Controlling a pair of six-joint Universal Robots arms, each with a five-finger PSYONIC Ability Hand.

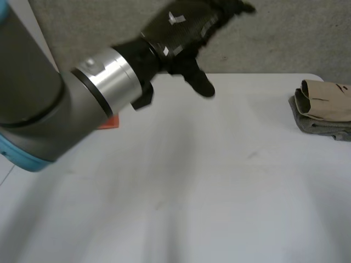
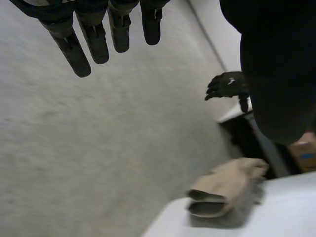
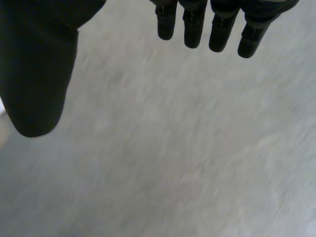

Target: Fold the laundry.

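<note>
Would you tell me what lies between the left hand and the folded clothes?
Nothing: in the head view, only bare white table stretches between the left hand and the folded clothes.

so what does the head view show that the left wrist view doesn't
Head view: the grey joint of the left arm and an orange item beside it on the table. Left wrist view: the right robot hand, beyond the folded stack. Both: the left robot hand, fingers straight, and that tan-over-grey stack at the table's corner.
</note>
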